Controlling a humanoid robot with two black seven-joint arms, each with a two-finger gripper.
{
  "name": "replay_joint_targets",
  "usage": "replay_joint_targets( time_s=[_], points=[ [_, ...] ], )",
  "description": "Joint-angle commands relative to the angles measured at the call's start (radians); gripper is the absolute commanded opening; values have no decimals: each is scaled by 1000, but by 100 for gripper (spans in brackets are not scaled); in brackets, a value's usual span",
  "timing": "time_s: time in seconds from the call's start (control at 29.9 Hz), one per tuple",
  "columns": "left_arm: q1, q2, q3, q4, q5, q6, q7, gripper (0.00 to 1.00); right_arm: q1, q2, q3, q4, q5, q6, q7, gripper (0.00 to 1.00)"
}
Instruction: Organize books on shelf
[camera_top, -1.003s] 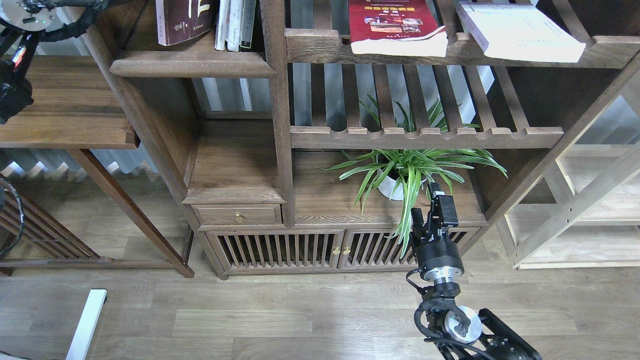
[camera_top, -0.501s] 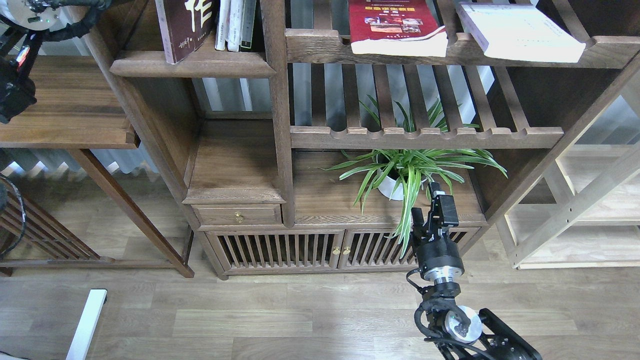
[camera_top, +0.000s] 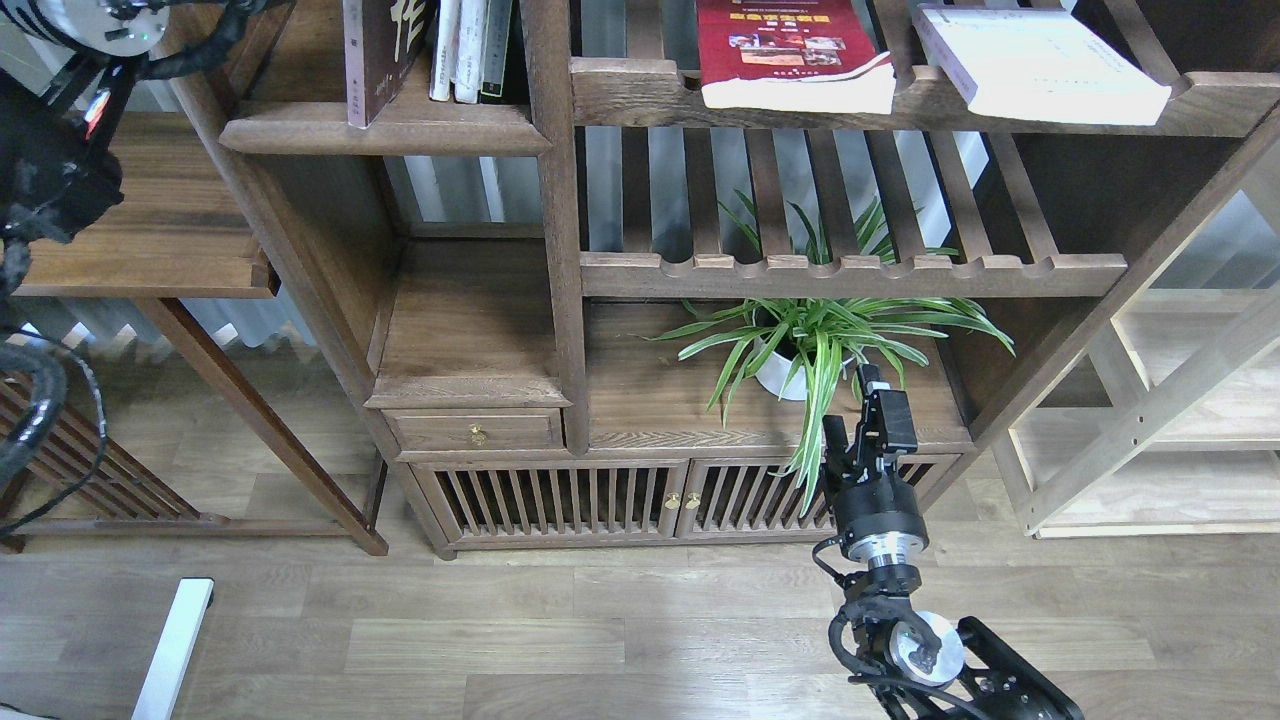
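Note:
The dark maroon book (camera_top: 385, 50) with white characters stands nearly upright on the dark-brown shelf (camera_top: 385, 128) at the top left, close beside the thin white and dark-spined volumes (camera_top: 470, 50). Its top is cut off by the view's edge. The bright red book (camera_top: 790, 50) and the white book (camera_top: 1040, 65) lie on the upper slatted rack. My left arm (camera_top: 55, 170) rises along the left edge, and its gripper is out of view above. My right gripper (camera_top: 862, 410) is open and empty, low in front of the cabinet, by the plant's leaves.
A potted spider plant (camera_top: 810, 340) sits on the cabinet top under the lower slatted rack (camera_top: 850, 272). A small drawer (camera_top: 478, 430) and slatted doors (camera_top: 620, 495) are below. A side table (camera_top: 150, 230) stands left and a light wood frame (camera_top: 1160, 420) right.
The maroon book has shifted right along the shelf and turned more upright and edge-on, towards the thin volumes. My left arm has moved right. The right arm has not moved.

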Motion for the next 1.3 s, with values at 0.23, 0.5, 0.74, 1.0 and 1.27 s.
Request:
replay_joint_targets(
  time_s=[0.23,0.5,0.74,1.0,1.27],
  points=[
    [-11,3,-57,-2,-1,0,0,56,-6,0,-5,0,-2,0,0,99],
    [-10,-11,-91,-2,-11,1,0,58,-17,0,-3,0,-2,0,0,99],
    [-23,-28,-149,-2,-28,1,0,60,-21,0,-14,0,-2,0,2,99],
    [-30,-30,-196,-30,-29,1,0,61,-21,0,-14,-2,-2,0,2,99],
    [-25,3,-216,-86,-35,1,0,61,-18,0,-15,0,-5,0,0,99]
  ],
)
